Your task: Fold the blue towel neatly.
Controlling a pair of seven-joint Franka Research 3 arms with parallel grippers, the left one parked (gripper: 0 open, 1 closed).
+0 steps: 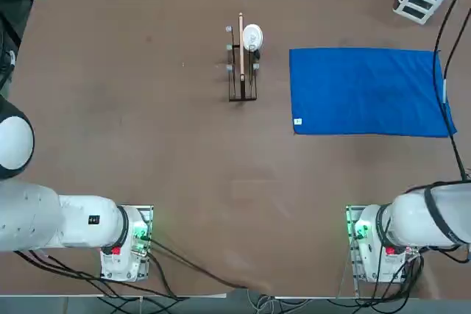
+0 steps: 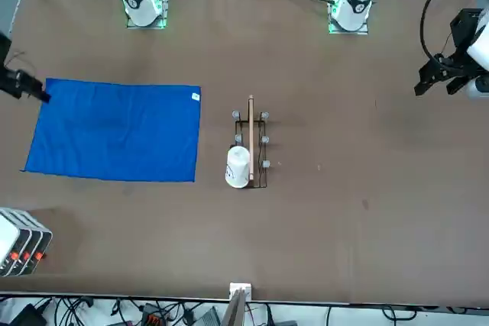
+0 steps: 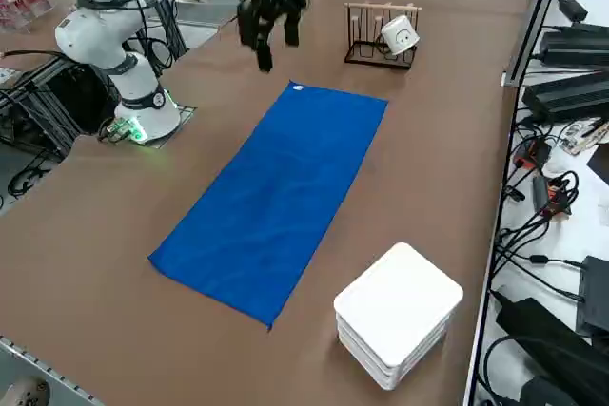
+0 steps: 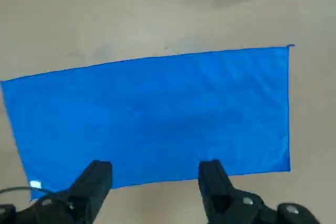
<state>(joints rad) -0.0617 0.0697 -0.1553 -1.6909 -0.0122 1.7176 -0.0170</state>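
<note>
blue towel lies flat at the right of the top view — not folded yet. right gripper hangs above its near edge, fingers spread — best pinch one corner, pull straight across.

claw: fingers spread, raised above middle of towel's near edge | blue towel: flat, nothing on it | obstacles: wire rack with white cup left of towel; white box off far-right corner | tabletop: bare along near edge
</note>
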